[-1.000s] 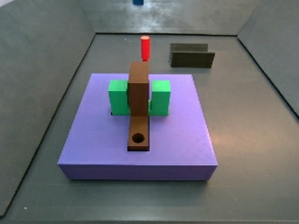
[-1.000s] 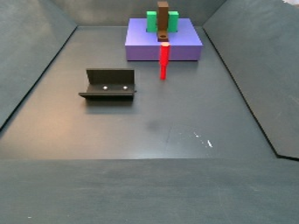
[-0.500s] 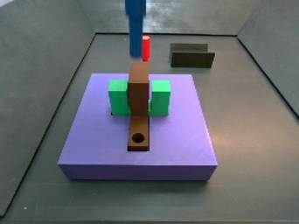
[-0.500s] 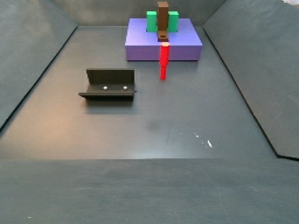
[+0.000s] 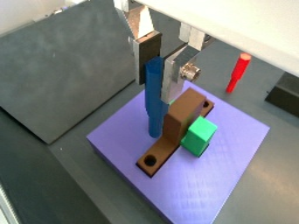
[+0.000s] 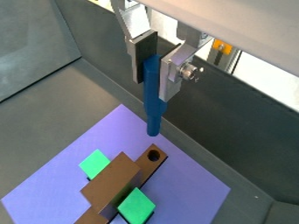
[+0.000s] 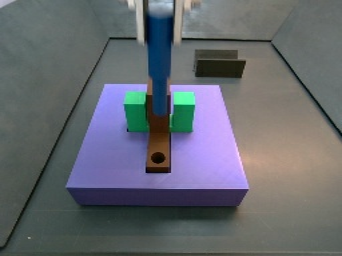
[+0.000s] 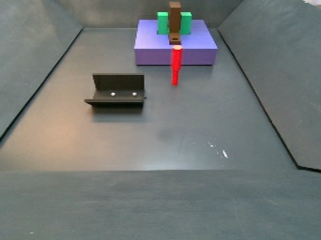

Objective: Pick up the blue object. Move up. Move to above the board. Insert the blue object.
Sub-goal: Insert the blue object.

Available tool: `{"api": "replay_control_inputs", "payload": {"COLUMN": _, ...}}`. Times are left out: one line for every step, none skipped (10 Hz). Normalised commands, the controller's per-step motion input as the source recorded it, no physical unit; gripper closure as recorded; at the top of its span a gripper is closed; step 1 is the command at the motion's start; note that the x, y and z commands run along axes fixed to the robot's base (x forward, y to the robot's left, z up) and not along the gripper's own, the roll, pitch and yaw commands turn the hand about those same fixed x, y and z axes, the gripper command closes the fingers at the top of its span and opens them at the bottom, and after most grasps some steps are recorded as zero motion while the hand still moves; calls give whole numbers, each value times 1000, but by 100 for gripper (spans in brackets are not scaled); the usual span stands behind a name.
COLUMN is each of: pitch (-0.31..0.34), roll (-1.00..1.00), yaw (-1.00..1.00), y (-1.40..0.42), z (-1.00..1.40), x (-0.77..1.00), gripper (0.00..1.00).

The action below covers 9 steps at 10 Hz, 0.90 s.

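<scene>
One vertical blue object [image 6: 153, 98] in gripper [image 6: 160, 59].

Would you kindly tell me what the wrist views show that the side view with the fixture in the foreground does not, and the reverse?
Only the wrist views: the claw shut on the blue object, hanging above the board, whose hole shows. Only that side view: the fixture whole; a wrist view clips it at the edge. Both: the board, green blocks, purple slab and red peg.

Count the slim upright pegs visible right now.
2: the slim blue upright peg held in the claw above the long brown board; the slim red upright peg standing beyond the purple slab.
</scene>
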Motion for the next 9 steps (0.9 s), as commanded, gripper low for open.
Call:
{"api": "replay_control_inputs", "payload": {"pitch": 0, "roll": 74, "yaw": -31, "y": -46, "z": -360, "x": 106, "gripper": 100}}
{"api": "replay_control_inputs", "payload": {"pitch": 0, "roll": 99, "yaw": 0, "y": -29, "z": -323, "x": 49, "gripper": 100}}
{"api": "replay_control_inputs", "payload": {"pitch": 0, "roll": 137, "yaw": -31, "y": 0, "z": -446, "x": 14, "gripper": 100}}
{"api": "replay_control_inputs", "payload": {"pitch": 0, "roll": 107, "yaw": -9, "y": 0, "z": -554, "x": 0, "gripper": 100}}
{"api": "replay_control_inputs", "payload": {"pitch": -41, "roll": -44, "yaw": -97, "y": -6, "z": -574, "x": -43, "gripper": 100}}
{"api": "replay_control_inputs", "payload": {"pitch": -67, "roll": -47, "yaw": -63, "y": -54, "z": -520, "x": -34, "gripper": 100}}
{"api": "replay_control_inputs", "payload": {"pitch": -51, "roll": -26, "yaw": -63, "y": 0, "z": -500, "x": -9, "gripper": 100}}
{"api": "replay_control_inputs", "payload": {"pitch": -30, "roll": 0, "yaw": -43, "y": -11, "z": -314, "x": -57, "gripper": 100}}
{"api": "replay_control_inputs", "payload": {"pitch": 0, "roll": -7, "yaw": -46, "y": 0, "z": -140, "x": 0, "gripper": 100}}
